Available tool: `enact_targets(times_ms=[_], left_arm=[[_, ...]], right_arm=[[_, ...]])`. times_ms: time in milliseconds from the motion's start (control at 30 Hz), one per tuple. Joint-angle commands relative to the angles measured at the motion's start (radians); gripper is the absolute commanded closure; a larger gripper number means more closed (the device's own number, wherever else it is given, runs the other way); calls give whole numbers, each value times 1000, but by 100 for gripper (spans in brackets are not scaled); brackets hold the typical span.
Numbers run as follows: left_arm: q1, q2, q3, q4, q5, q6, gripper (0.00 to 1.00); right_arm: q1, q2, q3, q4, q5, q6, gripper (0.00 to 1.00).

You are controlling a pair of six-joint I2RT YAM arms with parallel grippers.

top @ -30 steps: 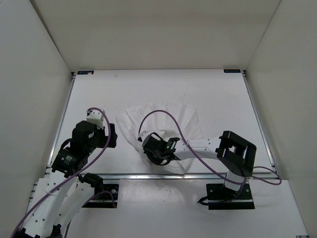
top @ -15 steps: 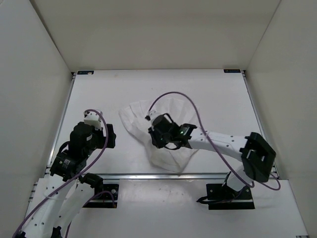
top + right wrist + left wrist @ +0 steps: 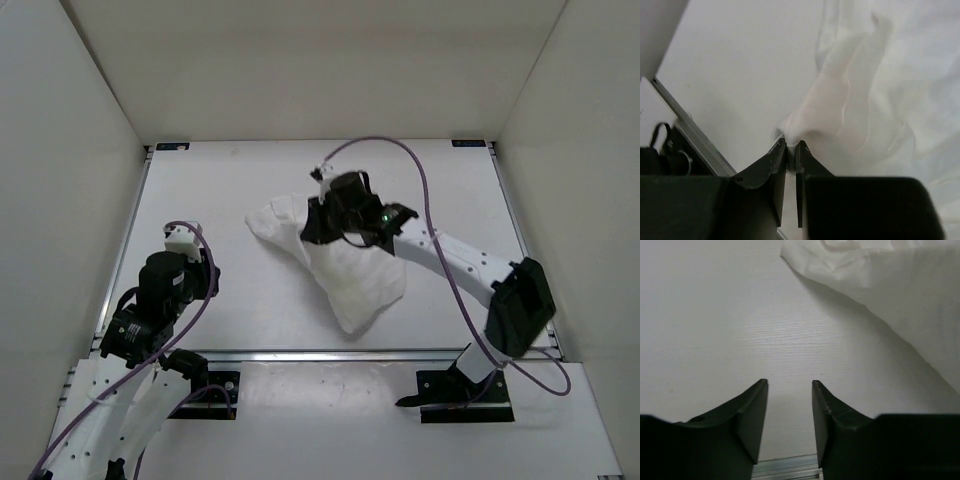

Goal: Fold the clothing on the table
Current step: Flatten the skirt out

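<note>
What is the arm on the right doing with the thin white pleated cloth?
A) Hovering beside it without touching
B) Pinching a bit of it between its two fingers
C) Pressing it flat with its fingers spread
B: in the right wrist view the right gripper has its two black fingers closed on a bunched fold of the thin white pleated clothing.

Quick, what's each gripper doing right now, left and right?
Left gripper: open, nothing between its fingers.
Right gripper: closed, pinching a fold of the clothing.
</note>
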Motion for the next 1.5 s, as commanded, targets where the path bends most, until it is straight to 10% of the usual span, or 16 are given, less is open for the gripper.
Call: enact_targets(times_ms=[0, 100, 200, 500, 633, 867, 1033, 1167, 1467], left_arm=[[21, -41, -2, 15, -53, -23, 52], [19, -61, -5, 14, -67, -34, 55], [19, -57, -7, 12, -66, -34, 54], [29, -46, -16, 40, -36, -28, 44], [47, -26, -14, 57, 43, -3, 18], [78, 62, -37, 133, 322, -127, 25], [-36, 149, -229, 409, 485, -420, 71], [-158, 198, -433, 735, 541, -742, 45], [-264, 213, -680, 1097, 182, -1088, 41]], right_arm=[[-23, 156, 385, 54, -64, -25, 100], [13, 297, 960, -157, 74, -114, 100], [-47, 284, 1072, -253, 41, -64, 100], [-340, -349, -329, 237, -69, 204, 100], [-358, -448, -679, 311, -118, 230, 100], [-360, -494, -887, 316, -125, 189, 100], [-340, -497, -910, 313, -100, 160, 100], [-335, -501, -931, 351, -92, 158, 100], [-331, -498, -928, 417, -112, 148, 100]])
